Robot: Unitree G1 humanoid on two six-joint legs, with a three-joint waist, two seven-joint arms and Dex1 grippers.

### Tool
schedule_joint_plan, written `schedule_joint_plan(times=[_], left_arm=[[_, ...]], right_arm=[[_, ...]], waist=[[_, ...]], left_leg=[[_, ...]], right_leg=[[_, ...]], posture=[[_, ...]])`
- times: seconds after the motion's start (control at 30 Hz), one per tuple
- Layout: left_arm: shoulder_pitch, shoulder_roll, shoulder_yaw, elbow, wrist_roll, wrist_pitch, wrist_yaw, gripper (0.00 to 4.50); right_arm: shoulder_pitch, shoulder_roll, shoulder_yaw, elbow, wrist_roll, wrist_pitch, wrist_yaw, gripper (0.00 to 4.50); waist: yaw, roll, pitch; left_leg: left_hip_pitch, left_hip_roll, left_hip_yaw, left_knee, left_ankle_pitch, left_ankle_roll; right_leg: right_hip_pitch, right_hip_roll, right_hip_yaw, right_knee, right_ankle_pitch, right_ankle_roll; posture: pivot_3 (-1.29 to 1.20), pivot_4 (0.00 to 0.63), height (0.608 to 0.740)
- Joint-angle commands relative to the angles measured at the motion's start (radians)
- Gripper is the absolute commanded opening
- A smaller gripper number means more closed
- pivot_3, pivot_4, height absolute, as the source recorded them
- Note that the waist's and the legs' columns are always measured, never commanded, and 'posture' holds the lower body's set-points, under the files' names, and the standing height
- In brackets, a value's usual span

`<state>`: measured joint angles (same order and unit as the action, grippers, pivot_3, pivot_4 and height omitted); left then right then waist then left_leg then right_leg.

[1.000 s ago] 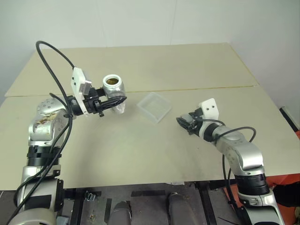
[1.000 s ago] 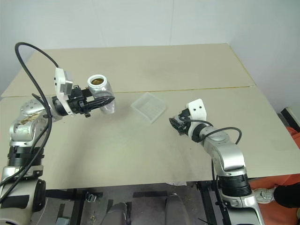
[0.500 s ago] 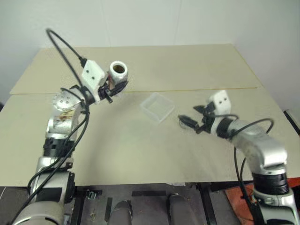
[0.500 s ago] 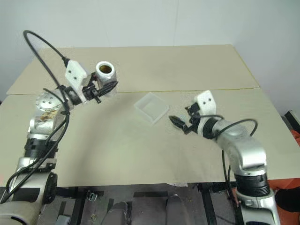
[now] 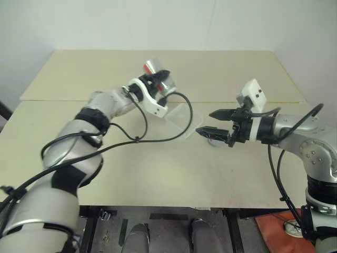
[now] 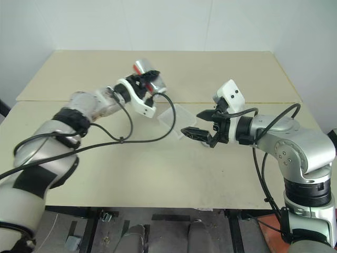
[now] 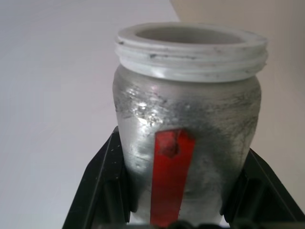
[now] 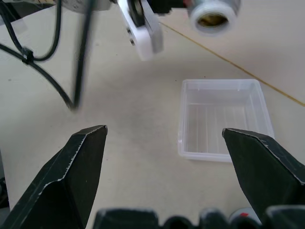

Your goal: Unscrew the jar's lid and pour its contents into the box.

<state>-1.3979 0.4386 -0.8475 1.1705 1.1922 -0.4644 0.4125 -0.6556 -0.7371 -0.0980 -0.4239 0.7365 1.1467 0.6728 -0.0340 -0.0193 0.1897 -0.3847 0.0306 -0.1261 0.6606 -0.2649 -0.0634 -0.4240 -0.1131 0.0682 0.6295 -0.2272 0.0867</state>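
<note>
My left gripper [image 5: 159,80] is shut on the jar [image 7: 186,143], a silver jar with a red strip and a white threaded rim, and no lid on it. The jar [image 5: 155,69] hangs tipped on its side, in the air just past the box's far left side. Its open mouth [image 8: 213,13] shows brown contents inside. The box [image 8: 224,119], a clear shallow tray, lies on the table and looks empty. My right gripper [image 5: 204,121] stands open and empty above the table, to the right of the box. A small grey shape under it, perhaps the lid [image 5: 215,140], lies on the table.
The table [image 5: 158,174] is two beige panels with a seam across the middle. The left arm's black cable [image 5: 138,139] loops down over the table to the left of the box and partly crosses it. Plain white walls stand behind.
My left arm swung right and forward and rolled, so the upright jar now lies tipped by the box. My right gripper opened and rose off the table. The camera view shifted too.
</note>
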Motion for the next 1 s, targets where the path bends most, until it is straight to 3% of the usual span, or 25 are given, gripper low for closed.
schedule_joint_plan(times=[0.03,0.23,0.67,0.87,1.0], left_arm=[[-0.072,-0.072,-0.133,0.07,0.137,0.095,0.071,1.94],[-0.116,-0.169,-0.202,0.134,0.174,0.187,0.101,1.94],[-0.128,-0.17,-0.21,0.153,0.154,0.174,0.105,1.94],[-0.095,-0.143,-0.04,0.147,-0.057,0.022,0.002,1.94],[-0.041,-0.08,0.2,0.126,-0.339,-0.088,-0.223,1.94]], right_arm=[[-0.012,0.004,-0.044,-0.052,0.039,0.003,-0.021,4.48],[0.011,0.011,-0.083,-0.095,0.081,0.021,-0.071,4.48],[0.036,-0.006,-0.09,-0.117,0.117,0.0,-0.112,4.48],[0.049,-0.011,-0.078,-0.124,0.097,-0.033,-0.102,4.48],[0.061,-0.01,-0.091,-0.133,0.094,-0.049,-0.11,4.48]], waist=[[0.002,0.0,0.0],[-0.001,-0.001,0.0],[0.008,-0.001,0.001],[0.013,-0.001,0.001],[0.009,-0.001,0.001]], left_leg=[[0.0,0.0,0.0,0.0,0.0,0.0],[-0.003,0.0,0.0,0.0,0.0,0.0],[-0.002,0.0,0.0,0.0,0.0,0.0],[-0.002,0.0,0.0,0.0,0.0,-0.001],[-0.002,0.0,0.0,0.0,0.003,-0.006]], right_leg=[[0.0,0.0,0.0,0.0,0.0,0.0],[-0.003,0.0,0.0,0.0,0.0,0.0],[-0.003,0.0,0.0,0.001,0.0,0.0],[-0.003,0.0,0.0,0.0,0.0,0.0],[-0.003,0.0,0.0,0.001,0.0,0.0]], posture=[[0.0,0.15,0.74],[0.0,0.15,0.74],[0.0,0.15,0.74],[0.0,0.15,0.74],[0.0,0.15,0.74]])
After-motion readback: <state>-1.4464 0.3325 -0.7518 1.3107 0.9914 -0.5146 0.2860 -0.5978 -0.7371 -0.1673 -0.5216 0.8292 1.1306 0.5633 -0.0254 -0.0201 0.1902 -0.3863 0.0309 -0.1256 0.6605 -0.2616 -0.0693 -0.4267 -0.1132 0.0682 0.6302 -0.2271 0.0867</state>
